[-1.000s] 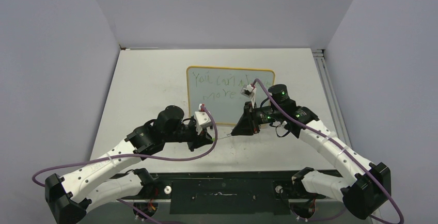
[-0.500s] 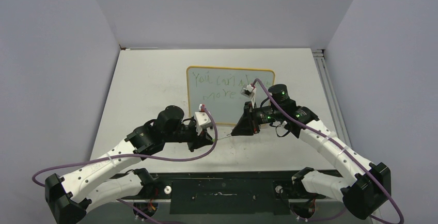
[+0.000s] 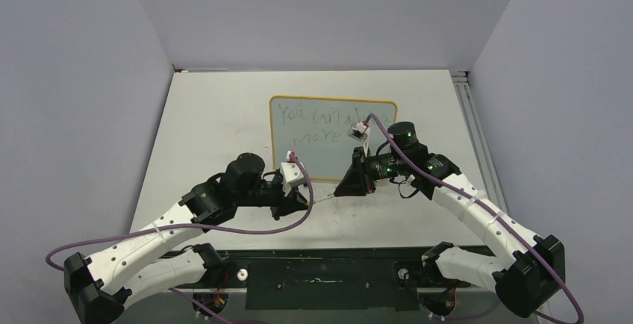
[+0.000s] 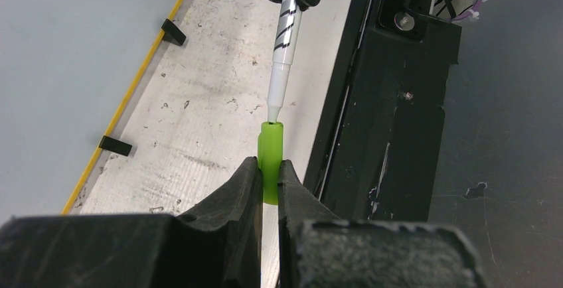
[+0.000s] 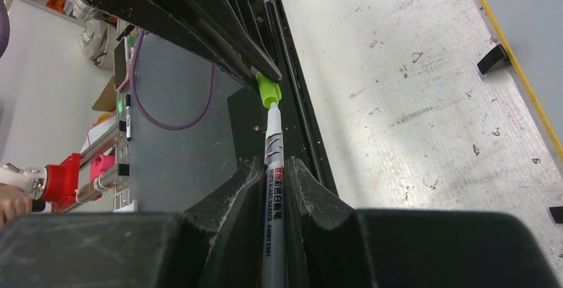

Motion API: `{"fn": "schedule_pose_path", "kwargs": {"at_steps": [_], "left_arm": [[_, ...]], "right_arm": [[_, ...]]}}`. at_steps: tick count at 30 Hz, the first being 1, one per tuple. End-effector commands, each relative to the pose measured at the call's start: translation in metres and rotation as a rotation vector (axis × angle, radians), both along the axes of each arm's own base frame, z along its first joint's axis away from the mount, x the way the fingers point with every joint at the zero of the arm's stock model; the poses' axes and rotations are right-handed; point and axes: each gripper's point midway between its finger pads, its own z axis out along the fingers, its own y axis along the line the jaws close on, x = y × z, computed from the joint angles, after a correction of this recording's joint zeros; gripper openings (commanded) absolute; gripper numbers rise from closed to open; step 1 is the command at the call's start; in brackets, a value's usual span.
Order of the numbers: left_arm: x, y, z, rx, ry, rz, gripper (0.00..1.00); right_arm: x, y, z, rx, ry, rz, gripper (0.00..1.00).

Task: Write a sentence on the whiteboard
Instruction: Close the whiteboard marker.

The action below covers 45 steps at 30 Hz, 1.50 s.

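Since the left pincer [image 4: 267, 168] is clamped on the green cap [image 4: 270, 148] with the cap's open mouth facing away from it, the cap serves as a steady socket. The right pincer [image 5: 273, 168], clamped around the barrel of the pen [image 5: 273, 143], aims the nib straight at that socket. The nib sits right at the cap's mouth and looks to be just entering it. Both are held over the front part of the counter [image 3: 216, 122], facing each other so that pen and cap can be pushed together along one line. I judge this to be the recapping step, because the sentence [image 3: 317, 136] already stands in green, in two lines, on the whiteboard [image 3: 313, 163]. That board lies flat on the counter just beyond the two pincers.
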Motion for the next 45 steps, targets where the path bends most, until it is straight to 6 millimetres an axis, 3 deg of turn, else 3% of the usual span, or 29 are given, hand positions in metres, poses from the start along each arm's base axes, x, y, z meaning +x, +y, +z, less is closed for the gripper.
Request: {"fn": "schedule_pose_path", "kwargs": {"at_steps": [1, 34, 45], "left_arm": [[-0.004, -0.004, 0.011, -0.038, -0.028, -0.041, 0.0], [-0.002, -0.002, 0.02, -0.067, -0.064, -0.024, 0.0], [-0.004, -0.006, 0.028, -0.099, -0.069, -0.045, 0.0]], "right_arm": [[-0.001, 0.005, 0.024, 0.077, -0.094, 0.045, 0.05], [-0.008, 0.008, 0.012, 0.085, -0.056, 0.093, 0.05], [-0.027, 0.022, 0.004, 0.072, -0.03, 0.177, 0.06]]}}
